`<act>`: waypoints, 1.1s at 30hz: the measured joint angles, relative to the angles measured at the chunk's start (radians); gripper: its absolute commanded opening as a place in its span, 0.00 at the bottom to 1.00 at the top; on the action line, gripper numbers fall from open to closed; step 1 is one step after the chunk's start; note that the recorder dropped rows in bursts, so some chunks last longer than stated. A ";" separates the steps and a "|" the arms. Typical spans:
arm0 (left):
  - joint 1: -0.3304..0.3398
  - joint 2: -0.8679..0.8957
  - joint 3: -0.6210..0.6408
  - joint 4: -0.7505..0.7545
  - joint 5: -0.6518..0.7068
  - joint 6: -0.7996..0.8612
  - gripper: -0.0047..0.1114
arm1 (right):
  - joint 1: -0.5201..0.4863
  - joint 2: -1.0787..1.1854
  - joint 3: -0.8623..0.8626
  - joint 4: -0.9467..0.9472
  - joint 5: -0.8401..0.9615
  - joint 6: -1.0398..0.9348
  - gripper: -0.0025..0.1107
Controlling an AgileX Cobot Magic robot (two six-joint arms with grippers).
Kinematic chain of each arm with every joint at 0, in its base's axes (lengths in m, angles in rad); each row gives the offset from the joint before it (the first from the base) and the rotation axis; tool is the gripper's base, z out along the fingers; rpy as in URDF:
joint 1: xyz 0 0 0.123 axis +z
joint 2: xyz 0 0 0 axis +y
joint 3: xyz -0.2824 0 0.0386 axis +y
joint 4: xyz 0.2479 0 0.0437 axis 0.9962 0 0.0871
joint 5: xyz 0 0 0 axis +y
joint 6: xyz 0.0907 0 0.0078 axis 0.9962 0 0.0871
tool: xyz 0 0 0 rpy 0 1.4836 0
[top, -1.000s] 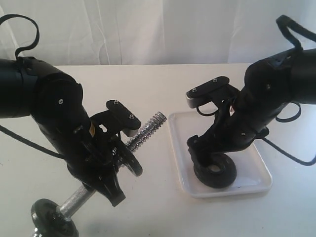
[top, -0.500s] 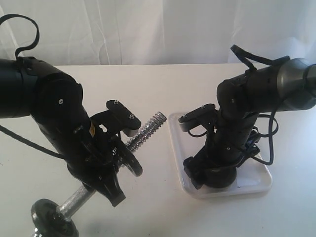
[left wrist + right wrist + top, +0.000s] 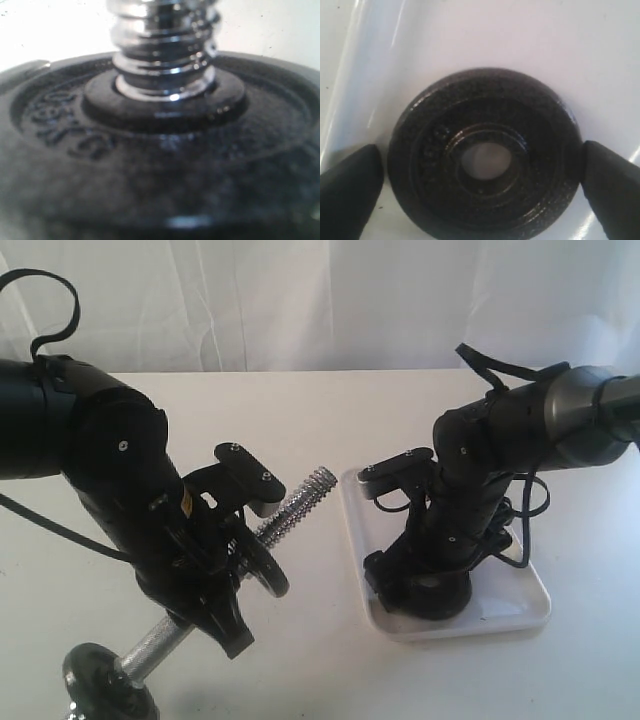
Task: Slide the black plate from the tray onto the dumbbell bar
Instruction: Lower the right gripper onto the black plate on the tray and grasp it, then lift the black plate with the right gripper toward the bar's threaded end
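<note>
The black plate (image 3: 485, 155) lies flat in the white tray (image 3: 470, 35), its centre hole showing. My right gripper (image 3: 480, 185) is open and lowered around it, one finger (image 3: 347, 190) on each side close to its rim. In the exterior view the gripper (image 3: 420, 590) hides most of the plate (image 3: 442, 604). My left gripper (image 3: 222, 580) is shut on the dumbbell bar (image 3: 295, 505), which tilts with its bare threaded end toward the tray (image 3: 515, 600). Up close, a black disc (image 3: 160, 165) sits on the threaded bar (image 3: 162, 50).
The bar's lower end carries a black disc (image 3: 105, 685) near the table's front left edge. White cloth hangs behind the table. A black cable loops off the right arm (image 3: 530, 500) above the tray.
My right gripper has swung left and dropped down over the plate in the tray, now straddling it. The left arm and the bar have not moved.
</note>
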 measured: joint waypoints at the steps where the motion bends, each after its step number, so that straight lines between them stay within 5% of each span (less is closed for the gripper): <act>1: 0.000 0.000 0.000 0.000 0.000 0.000 0.04 | 0.000 0.000 0.000 0.005 -0.002 0.000 0.95; 13: 0.000 0.000 0.000 -0.002 0.003 0.000 0.04 | 0.000 0.020 -0.014 0.066 0.081 -0.006 0.94; 16: 0.000 0.000 0.000 -0.004 0.003 0.000 0.04 | 0.000 0.022 -0.016 0.066 0.086 0.002 0.78; 21: 0.000 0.000 0.000 -0.004 0.003 0.000 0.04 | 0.000 0.022 -0.026 0.066 0.095 0.010 0.07; 33: 0.000 0.000 0.000 -0.004 0.003 0.000 0.04 | 0.000 0.018 -0.085 0.065 0.209 0.010 0.02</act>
